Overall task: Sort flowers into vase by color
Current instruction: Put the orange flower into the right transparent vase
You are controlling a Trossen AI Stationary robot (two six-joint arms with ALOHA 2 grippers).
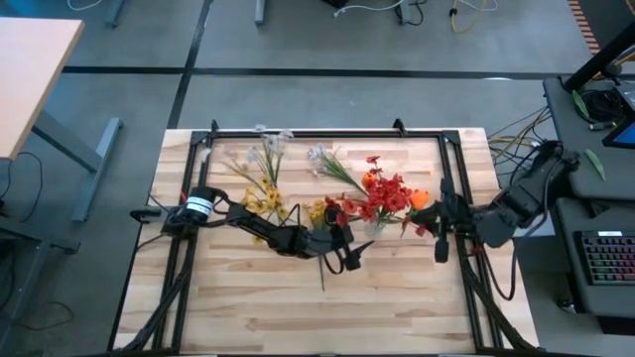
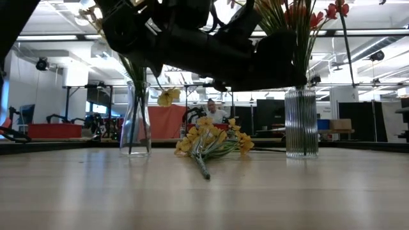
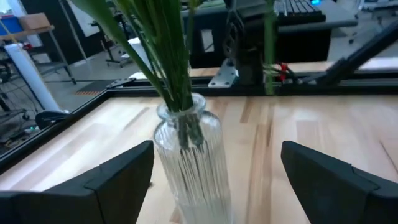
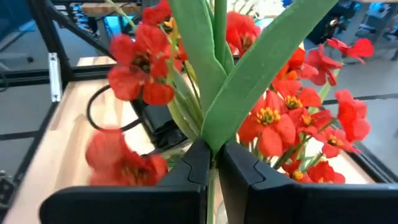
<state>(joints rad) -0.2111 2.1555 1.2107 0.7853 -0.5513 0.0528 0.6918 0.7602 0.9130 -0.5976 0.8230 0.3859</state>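
left gripper point(image 3: 214, 186) fingers wide, straddling ribbed glass vase point(image 3: 191, 163) | right gripper point(image 4: 212, 163) fingers pinching green stem point(image 4: 214, 93), carrying it toward reds

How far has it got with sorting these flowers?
Partly done. Red flowers already stand in the ribbed vase, and yellow ones in the plain vase. The right tool is shut on a green-stalked flower beside the red blooms, seemingly adding it. The left tool is open by the ribbed vase. A yellow spray lying on the table is left.
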